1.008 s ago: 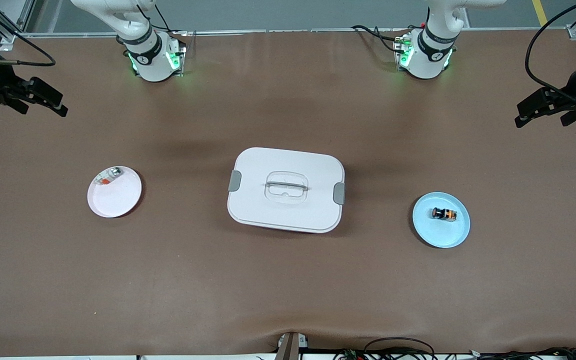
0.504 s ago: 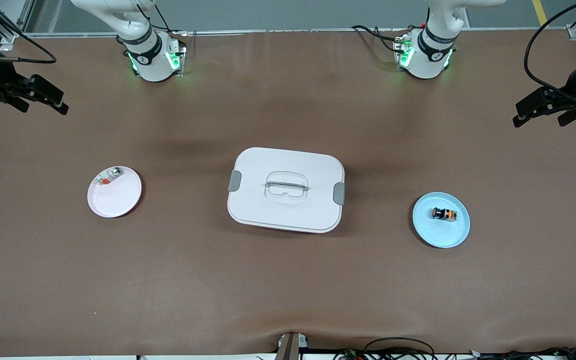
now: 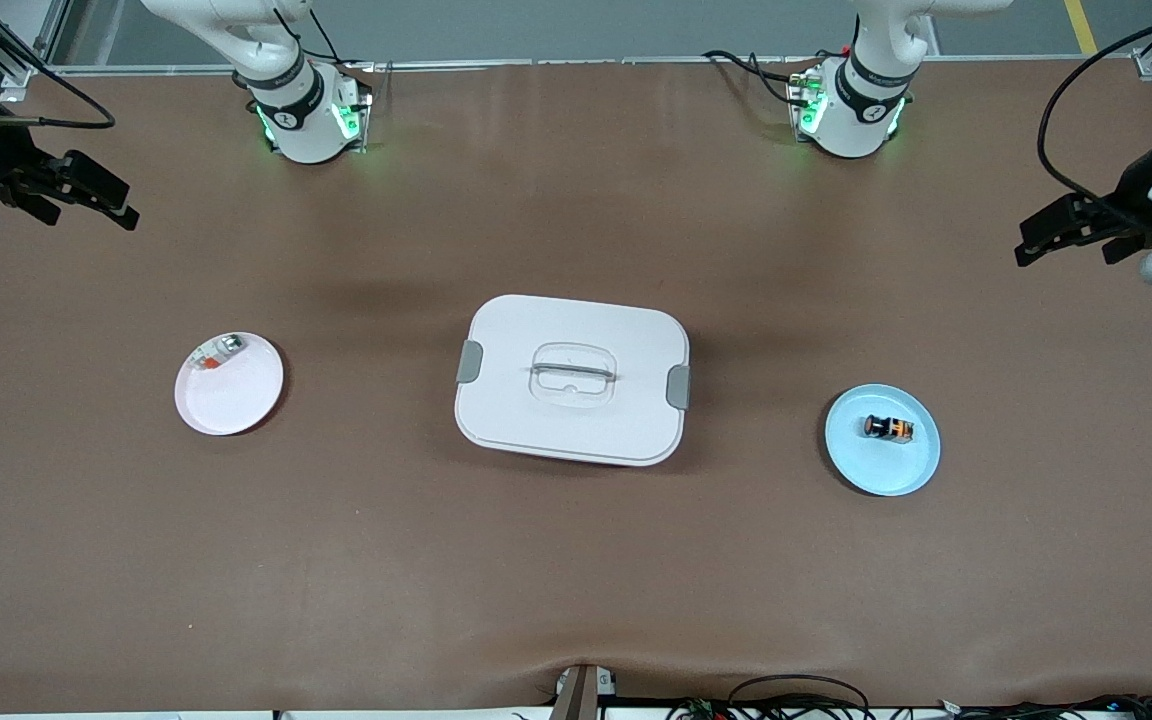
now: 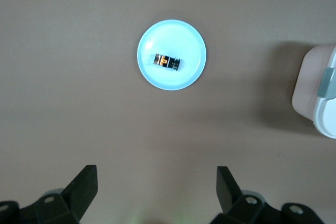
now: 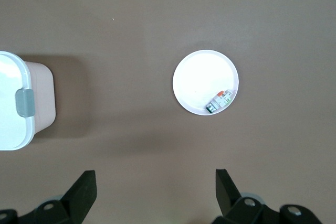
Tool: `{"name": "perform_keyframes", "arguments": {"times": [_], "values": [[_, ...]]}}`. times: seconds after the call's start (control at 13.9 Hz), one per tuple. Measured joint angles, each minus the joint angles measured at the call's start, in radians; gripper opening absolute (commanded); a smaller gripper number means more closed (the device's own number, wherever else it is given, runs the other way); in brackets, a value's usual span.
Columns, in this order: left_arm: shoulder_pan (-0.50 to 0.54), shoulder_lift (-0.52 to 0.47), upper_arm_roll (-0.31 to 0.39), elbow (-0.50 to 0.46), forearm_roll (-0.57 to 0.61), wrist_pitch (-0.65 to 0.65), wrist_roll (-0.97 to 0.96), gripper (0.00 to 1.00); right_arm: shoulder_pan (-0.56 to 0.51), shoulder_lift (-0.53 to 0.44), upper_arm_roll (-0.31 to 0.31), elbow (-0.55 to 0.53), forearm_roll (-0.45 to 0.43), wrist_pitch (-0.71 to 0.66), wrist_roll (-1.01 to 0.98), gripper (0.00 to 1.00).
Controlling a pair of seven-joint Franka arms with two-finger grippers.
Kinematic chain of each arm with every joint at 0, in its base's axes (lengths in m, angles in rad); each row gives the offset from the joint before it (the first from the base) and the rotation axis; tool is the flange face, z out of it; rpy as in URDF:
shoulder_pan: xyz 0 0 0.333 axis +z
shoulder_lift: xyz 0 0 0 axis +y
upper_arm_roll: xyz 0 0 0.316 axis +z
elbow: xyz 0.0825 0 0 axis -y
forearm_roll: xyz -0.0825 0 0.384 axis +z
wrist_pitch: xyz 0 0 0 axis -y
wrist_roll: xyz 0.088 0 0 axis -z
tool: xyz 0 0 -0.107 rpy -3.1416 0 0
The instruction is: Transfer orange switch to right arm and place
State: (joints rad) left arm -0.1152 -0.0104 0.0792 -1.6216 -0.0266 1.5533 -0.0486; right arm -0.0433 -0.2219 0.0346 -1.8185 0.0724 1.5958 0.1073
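Note:
The orange switch (image 3: pixel 887 428) is a tiny black part with an orange band. It lies on its side on a light blue plate (image 3: pixel 881 472) toward the left arm's end of the table. The left wrist view shows the switch (image 4: pixel 167 62) on the plate (image 4: pixel 173 34), well clear of my left gripper (image 4: pixel 157 182). My left gripper (image 3: pixel 1028 243) hangs open and empty over the table's edge at that end. My right gripper (image 3: pixel 127 206) hangs open and empty over the table's edge at the right arm's end, and the right wrist view shows that gripper (image 5: pixel 156 182) with nothing between its fingers.
A white lidded box (image 3: pixel 572 378) with grey clasps stands at the table's middle. A pale plate (image 3: pixel 233 402) toward the right arm's end holds a small silver-and-clear piece (image 3: pixel 219 350) at its rim. The right wrist view shows this plate (image 5: pixel 202 74) and piece (image 5: pixel 220 101).
My left gripper has drifted slightly inward over the table and a little lower in the front view. The right gripper has barely shifted. The switch and both plates have not moved.

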Motion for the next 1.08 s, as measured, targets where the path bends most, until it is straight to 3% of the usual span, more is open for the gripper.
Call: {"name": "perform_keyframes", "arguments": {"times": [0.29, 1.08], "values": [[0.006, 0.061, 0.001, -0.007, 0.000, 0.027, 0.064, 1.00, 0.000, 0.000, 0.000, -0.001, 0.000, 0.000, 0.000, 1.00], [0.010, 0.244, 0.000, -0.075, 0.000, 0.291, 0.146, 1.00, 0.000, 0.000, -0.002, -0.001, 0.000, 0.000, 0.000, 1.00]]}}
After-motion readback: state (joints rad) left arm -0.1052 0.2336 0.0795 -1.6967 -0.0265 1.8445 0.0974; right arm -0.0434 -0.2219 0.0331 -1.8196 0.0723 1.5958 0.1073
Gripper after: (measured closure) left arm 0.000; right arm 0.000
